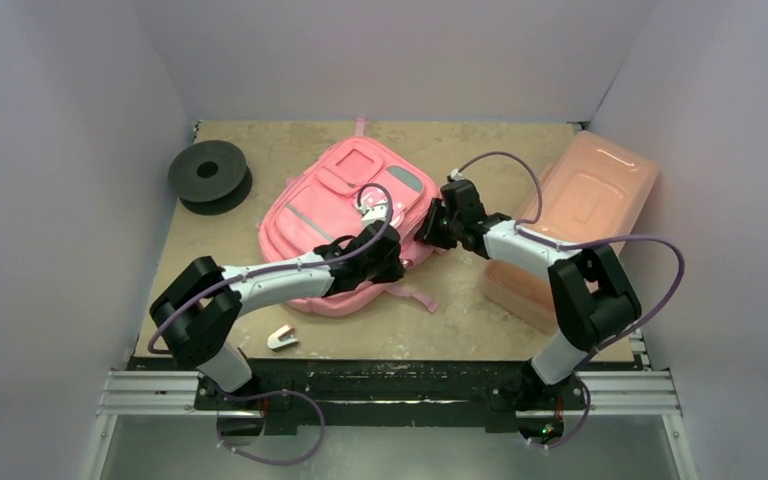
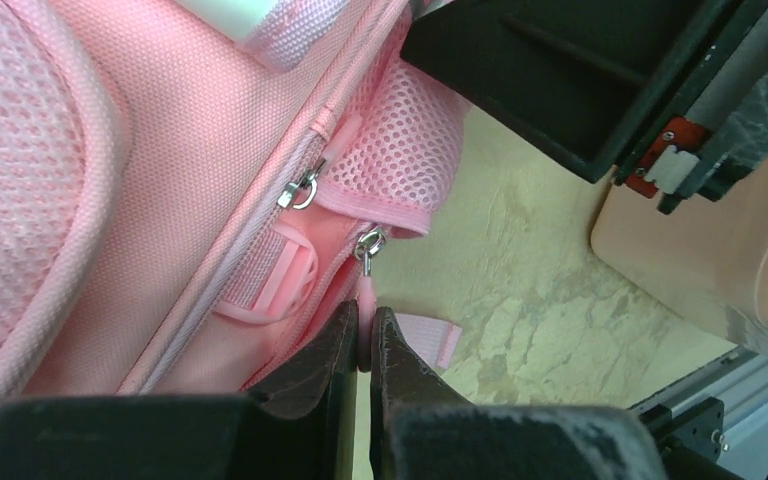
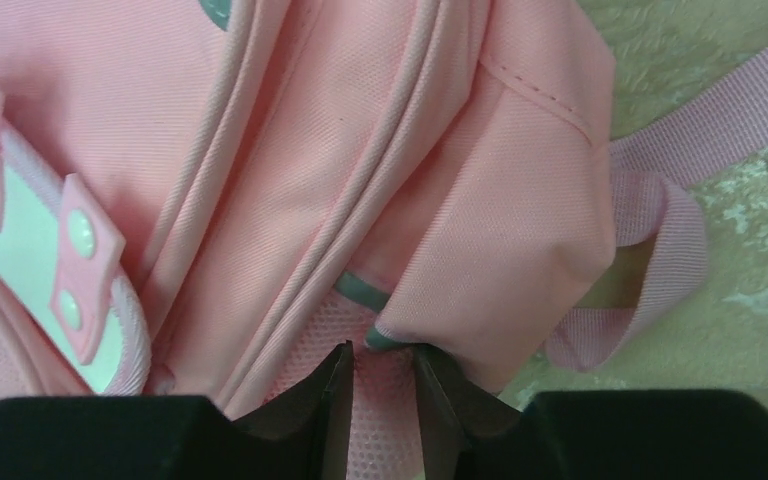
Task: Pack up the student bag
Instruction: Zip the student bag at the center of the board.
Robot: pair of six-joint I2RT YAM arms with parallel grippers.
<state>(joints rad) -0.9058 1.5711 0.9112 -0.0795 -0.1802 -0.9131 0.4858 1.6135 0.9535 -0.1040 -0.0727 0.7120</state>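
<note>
The student bag (image 1: 332,205), a pink fabric backpack, lies flat in the middle of the table. My left gripper (image 1: 392,262) is at its near right corner. In the left wrist view it (image 2: 365,345) is shut on the pink zipper pull (image 2: 365,300), which hangs from a metal slider (image 2: 368,243) beside the mesh side pocket (image 2: 400,150). My right gripper (image 1: 428,228) is at the bag's right side. In the right wrist view its jaws (image 3: 380,365) are nearly closed on the pink mesh fabric (image 3: 382,410) of the bag (image 3: 360,150), under a grey-trimmed fold (image 3: 380,338).
A rigid salmon-pink plastic box (image 1: 590,205) with a lid stands at the right. A black spool (image 1: 208,175) sits at the back left. A small white object (image 1: 282,338) lies near the front edge. Pink straps (image 1: 415,297) trail off the bag.
</note>
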